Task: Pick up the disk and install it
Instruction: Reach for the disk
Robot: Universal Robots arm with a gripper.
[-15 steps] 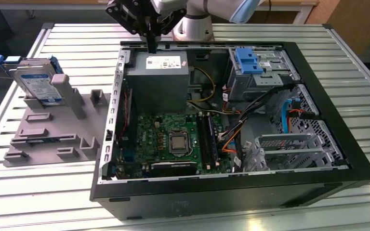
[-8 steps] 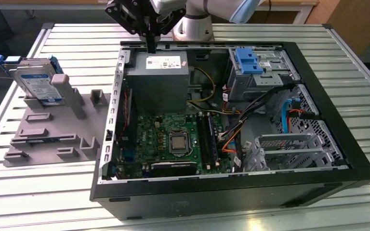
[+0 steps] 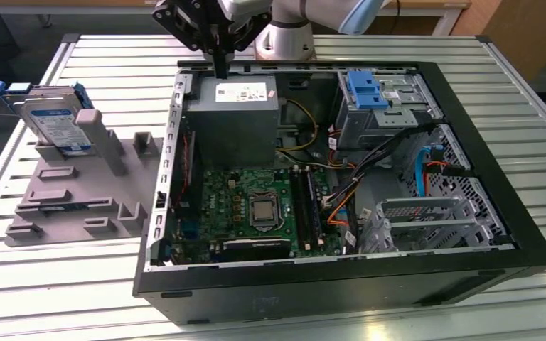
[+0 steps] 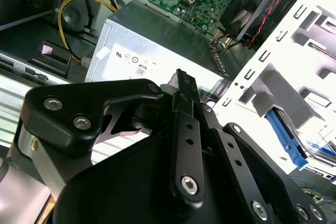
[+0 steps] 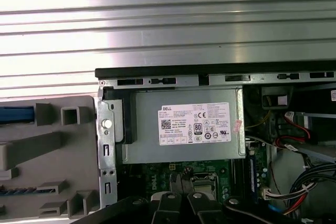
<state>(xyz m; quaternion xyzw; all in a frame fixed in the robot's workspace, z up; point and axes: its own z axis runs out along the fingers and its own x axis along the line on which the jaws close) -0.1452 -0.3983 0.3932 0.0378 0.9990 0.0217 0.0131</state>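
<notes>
The disk (image 3: 53, 119) stands on edge, tilted, in a slot of the grey fixture block (image 3: 74, 195). In the exterior view it sits at about ten o'clock from the open computer case (image 3: 529, 245). Its face carries a white-and-blue label with print too small to make out, and a blue bracket frames its top edge. The block rests on the slatted metal table (image 3: 65, 291) just beside the case wall on the exterior view's left.

The gripper (image 3: 222, 69) is well apart from the disk, hanging over the case rim at about eleven o'clock of the case. Its fingers are pressed together with nothing between them, which the first wrist view also shows (image 5: 181, 178). Directly under it lies the grey power supply (image 3: 239, 106), with a white printed label on its top, seen in both wrist views (image 5: 194, 124) (image 4: 136, 51).

At six o'clock from the power supply sits the green motherboard (image 3: 244, 202). A blue drive latch (image 3: 363, 89) is at one o'clock in the case, and a metal drive cage (image 3: 434, 224) at four o'clock.
</notes>
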